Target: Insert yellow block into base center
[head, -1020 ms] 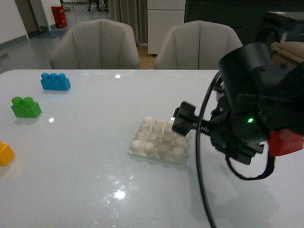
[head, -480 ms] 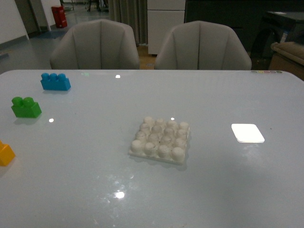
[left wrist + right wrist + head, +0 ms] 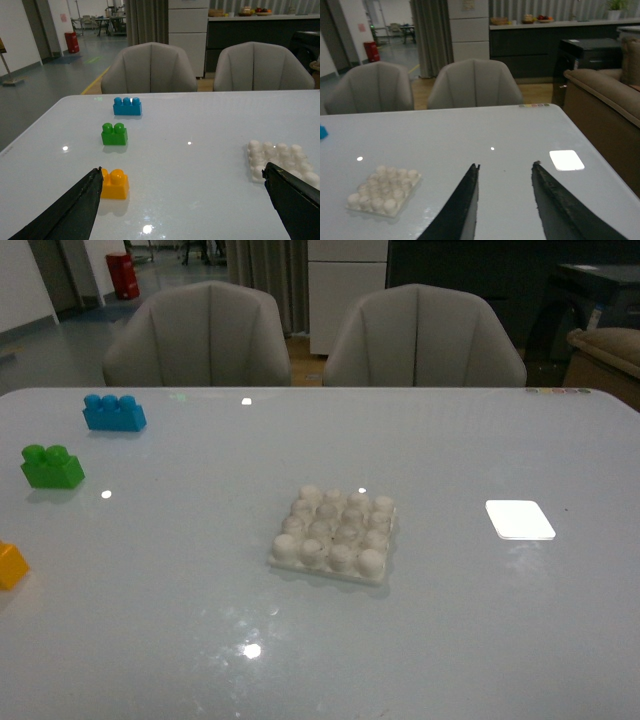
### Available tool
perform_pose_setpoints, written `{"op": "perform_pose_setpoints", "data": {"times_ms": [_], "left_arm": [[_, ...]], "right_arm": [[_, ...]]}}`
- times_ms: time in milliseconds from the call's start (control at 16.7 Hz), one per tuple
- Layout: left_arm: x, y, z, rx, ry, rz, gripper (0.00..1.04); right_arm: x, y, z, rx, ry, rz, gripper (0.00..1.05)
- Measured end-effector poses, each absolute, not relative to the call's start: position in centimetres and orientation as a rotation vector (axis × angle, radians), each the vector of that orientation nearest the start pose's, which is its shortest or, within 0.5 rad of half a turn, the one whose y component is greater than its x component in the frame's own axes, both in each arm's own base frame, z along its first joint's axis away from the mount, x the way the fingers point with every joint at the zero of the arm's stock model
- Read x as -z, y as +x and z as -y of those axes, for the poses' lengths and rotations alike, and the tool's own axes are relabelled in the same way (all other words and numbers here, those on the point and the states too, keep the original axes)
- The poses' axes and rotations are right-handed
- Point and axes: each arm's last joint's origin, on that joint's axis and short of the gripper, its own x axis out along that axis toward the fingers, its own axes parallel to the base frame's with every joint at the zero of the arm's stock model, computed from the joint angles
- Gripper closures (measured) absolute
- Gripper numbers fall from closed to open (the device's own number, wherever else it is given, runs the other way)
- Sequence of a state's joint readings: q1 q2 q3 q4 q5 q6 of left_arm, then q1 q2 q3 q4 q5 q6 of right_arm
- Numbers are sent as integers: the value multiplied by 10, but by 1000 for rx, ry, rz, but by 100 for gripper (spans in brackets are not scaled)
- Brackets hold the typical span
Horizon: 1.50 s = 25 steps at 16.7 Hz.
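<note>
The yellow block (image 3: 10, 565) sits at the table's left edge, partly cut off in the front view; the left wrist view shows it whole (image 3: 114, 183), upright, studs up. The white studded base (image 3: 334, 533) lies mid-table, also in the left wrist view (image 3: 280, 157) and the right wrist view (image 3: 384, 189). My left gripper (image 3: 182, 172) is open wide and empty, above the table between block and base. My right gripper (image 3: 506, 164) is open and empty, to the right of the base. Neither arm shows in the front view.
A green two-stud brick (image 3: 51, 467) and a blue three-stud brick (image 3: 113, 412) stand at the back left. A flat white glossy rectangle (image 3: 519, 519) lies right of the base. Two grey chairs (image 3: 198, 335) stand behind the table.
The right arm, which hid the table's right side one second ago, has pulled out of the front view. The blocks and base have not moved.
</note>
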<state>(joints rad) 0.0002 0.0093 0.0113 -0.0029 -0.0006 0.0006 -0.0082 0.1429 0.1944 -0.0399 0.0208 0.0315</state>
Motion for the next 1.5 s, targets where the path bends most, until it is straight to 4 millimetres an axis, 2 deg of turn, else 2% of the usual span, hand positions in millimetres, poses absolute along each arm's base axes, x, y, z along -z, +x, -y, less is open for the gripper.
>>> {"op": "perform_pose_setpoints", "data": {"times_ms": [120,180,1020,1380,1440,1500], "left_arm": [[-166,98,0,-1,1,-1,7],[-166,98,0,-1,1,-1,7],[-166,98,0,-1,1,-1,7],[-166,98,0,-1,1,-1,7],[-166,98,0,-1,1,-1,7],[-166,98,0,-1,1,-1,7]], "right_arm": [[-200,98,0,0,14,-6,95],[-195,98,0,0,6,-14,104],[-166,97,0,-1,7,4,103],[-166,97,0,0,6,2,103],[-166,97,0,0,5,2,101],[-166,97,0,0,5,2,89]]}}
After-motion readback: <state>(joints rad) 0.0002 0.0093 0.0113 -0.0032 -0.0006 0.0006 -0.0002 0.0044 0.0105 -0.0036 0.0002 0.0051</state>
